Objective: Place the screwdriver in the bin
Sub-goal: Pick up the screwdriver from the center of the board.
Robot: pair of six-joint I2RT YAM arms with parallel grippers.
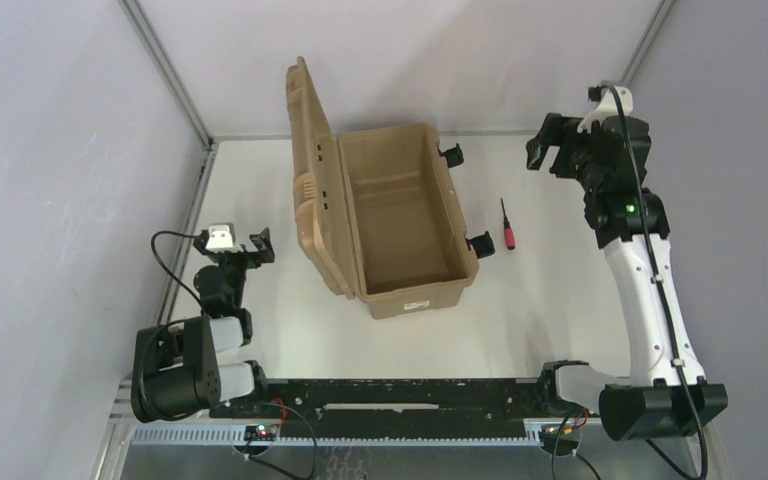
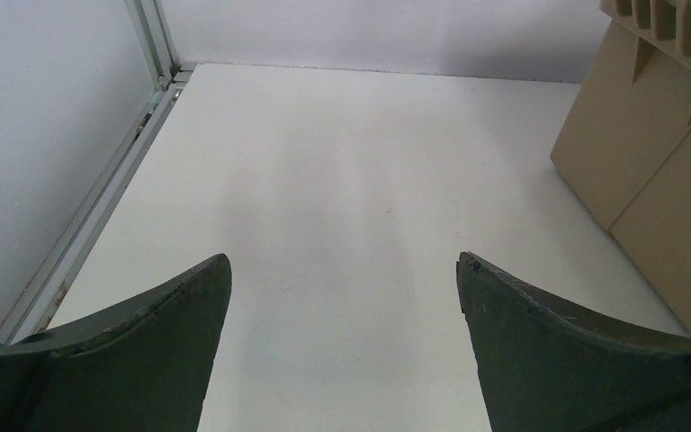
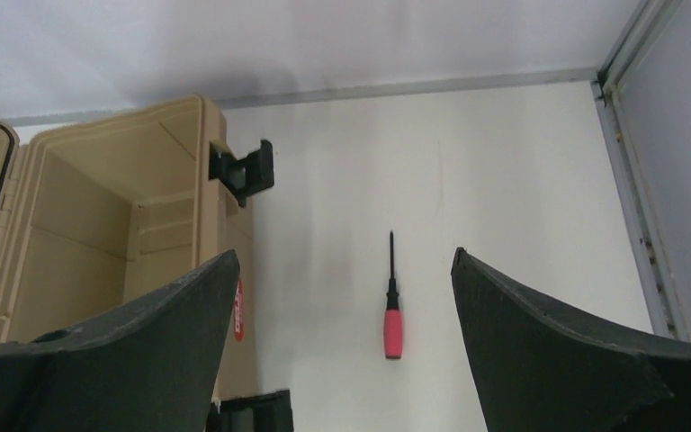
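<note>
The screwdriver (image 1: 507, 228), with a red handle and thin black shaft, lies on the white table just right of the bin (image 1: 390, 215). The bin is a tan case with its lid standing open on the left and nothing inside. My right gripper (image 1: 550, 150) is open, raised above the table to the right of and behind the screwdriver. In the right wrist view the screwdriver (image 3: 392, 310) lies below, between my open fingers (image 3: 540, 342), apart from them. My left gripper (image 1: 250, 250) is open and empty, left of the bin.
Black latches (image 1: 465, 200) stick out from the bin's right side toward the screwdriver. Grey walls and metal frame rails (image 1: 165, 70) enclose the table. The bin's outer wall (image 2: 657, 162) shows at the right of the left wrist view.
</note>
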